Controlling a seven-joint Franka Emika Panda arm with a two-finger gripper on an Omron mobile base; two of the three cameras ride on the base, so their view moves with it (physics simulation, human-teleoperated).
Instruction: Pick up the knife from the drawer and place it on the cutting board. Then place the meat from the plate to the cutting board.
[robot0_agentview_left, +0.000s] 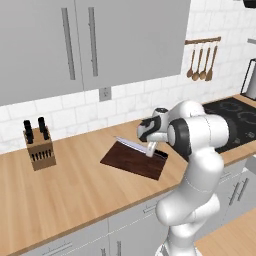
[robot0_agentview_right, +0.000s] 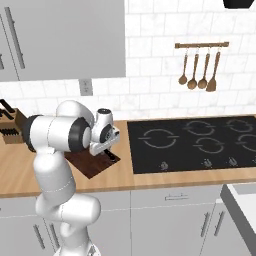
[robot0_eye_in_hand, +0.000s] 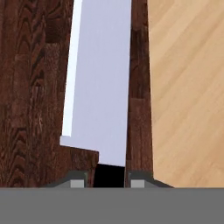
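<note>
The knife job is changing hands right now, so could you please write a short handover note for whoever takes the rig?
Gripper: shut on the knife, held by its black handle, blade out over the cutting board.
Cutting board: on the wooden counter, left of the hob, between it and the knife block.
Done: knife carried to the board.
Left: lower and release the knife on the board, then move the meat from its plate onto the board.
</note>
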